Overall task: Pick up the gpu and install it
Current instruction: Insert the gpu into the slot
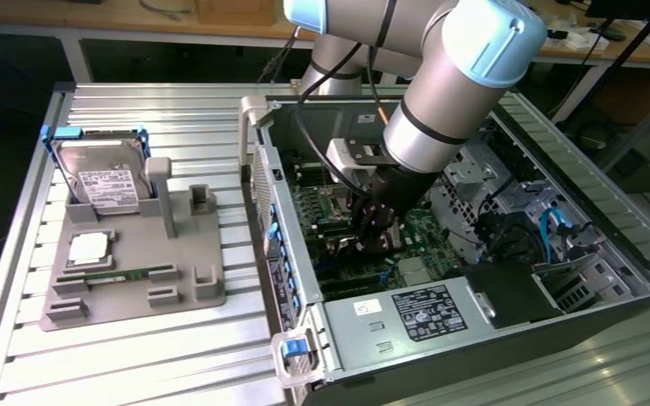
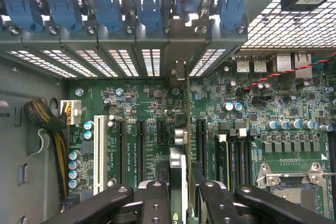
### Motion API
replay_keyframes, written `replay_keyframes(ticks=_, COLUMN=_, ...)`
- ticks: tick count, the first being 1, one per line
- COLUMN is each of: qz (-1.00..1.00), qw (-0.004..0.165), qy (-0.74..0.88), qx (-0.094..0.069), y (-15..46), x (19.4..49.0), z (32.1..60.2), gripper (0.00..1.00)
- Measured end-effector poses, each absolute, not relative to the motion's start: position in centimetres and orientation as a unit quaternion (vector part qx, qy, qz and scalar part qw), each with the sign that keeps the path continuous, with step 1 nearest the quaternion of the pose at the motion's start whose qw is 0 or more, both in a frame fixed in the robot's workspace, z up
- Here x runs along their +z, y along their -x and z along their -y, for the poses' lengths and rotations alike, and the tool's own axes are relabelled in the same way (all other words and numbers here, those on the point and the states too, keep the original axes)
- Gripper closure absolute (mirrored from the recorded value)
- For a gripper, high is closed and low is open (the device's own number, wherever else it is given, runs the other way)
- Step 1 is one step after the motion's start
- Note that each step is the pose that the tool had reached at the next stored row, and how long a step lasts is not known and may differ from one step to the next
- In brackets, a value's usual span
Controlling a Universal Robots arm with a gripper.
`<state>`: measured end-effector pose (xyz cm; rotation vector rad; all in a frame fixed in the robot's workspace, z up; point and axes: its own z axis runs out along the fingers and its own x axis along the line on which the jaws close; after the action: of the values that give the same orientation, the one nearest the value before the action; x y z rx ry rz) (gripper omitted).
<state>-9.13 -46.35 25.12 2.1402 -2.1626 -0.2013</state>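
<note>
Silver ribbed bench (image 1: 167, 110) is carrying the open computer case (image 1: 596, 279) on its side in the exterior view, so the motherboard is facing up at me. I am reaching straight down into it, my fingers (image 1: 376, 228) hanging just above the board. Something dark seems to be hanging under them, probably the card, though I cannot be sure from here. On the exterior view's left, the grey fixture (image 1: 133, 296) is holding the hard drive (image 1: 105, 182) and RAM stick (image 1: 116, 275), well apart from me.

In the wrist view, I am clamping the gpu (image 2: 179, 167) between my fingers (image 2: 157, 203), edge-on, so its lower edge is pointing at the motherboard (image 2: 131, 98). Its far end is reaching toward the rear slot openings (image 2: 152, 61) under the blue latches (image 2: 149, 9), where I judge the bracket belongs. I am holding it upright between the long black slots (image 2: 201, 140); whether it is seating, I cannot tell.
</note>
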Motion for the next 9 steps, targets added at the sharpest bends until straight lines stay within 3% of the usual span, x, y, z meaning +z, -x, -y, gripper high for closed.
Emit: replay_keyframes(ticks=9, qz=0.708, qw=0.046, qy=-0.701, qx=-0.066, y=9.13, x=25.12, z=46.35, gripper=0.73)
